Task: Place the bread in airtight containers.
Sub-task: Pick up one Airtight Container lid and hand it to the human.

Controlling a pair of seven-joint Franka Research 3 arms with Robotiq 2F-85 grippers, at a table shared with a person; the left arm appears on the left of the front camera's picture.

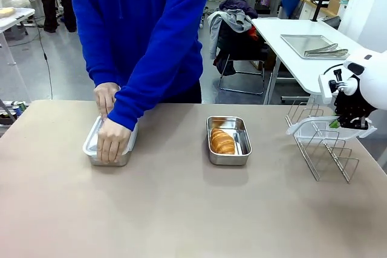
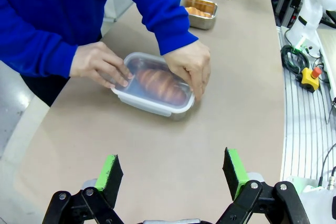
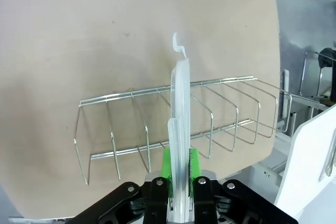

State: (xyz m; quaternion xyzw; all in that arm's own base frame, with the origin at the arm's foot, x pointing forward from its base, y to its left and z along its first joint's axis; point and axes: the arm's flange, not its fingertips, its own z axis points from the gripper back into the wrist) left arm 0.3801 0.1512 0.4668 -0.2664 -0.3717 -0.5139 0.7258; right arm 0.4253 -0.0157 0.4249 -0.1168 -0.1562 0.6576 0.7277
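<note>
A person in a blue sleeve presses both hands on the clear lid of the left steel container [image 1: 90,147], [image 2: 137,96]. Through that lid a croissant [image 2: 160,82] shows. The second steel tin [image 1: 228,121], [image 2: 202,22] stands uncovered at mid-table with a croissant [image 1: 222,142], [image 2: 198,11] lying in it. My right gripper [image 1: 346,124], [image 3: 179,167] is shut on a clear plastic lid [image 1: 311,127], [image 3: 179,98], held over the wire rack [image 1: 326,155], [image 3: 121,98]. Short of the left container, my left gripper [image 2: 172,174] hangs open above the table with nothing between its fingers.
The wire rack stands near the table's right edge. The person stands at the far side behind the left container. A white side table at the back right carries a flat metal tray [image 1: 302,41]. Bare tabletop [image 1: 181,209] lies in front of both tins.
</note>
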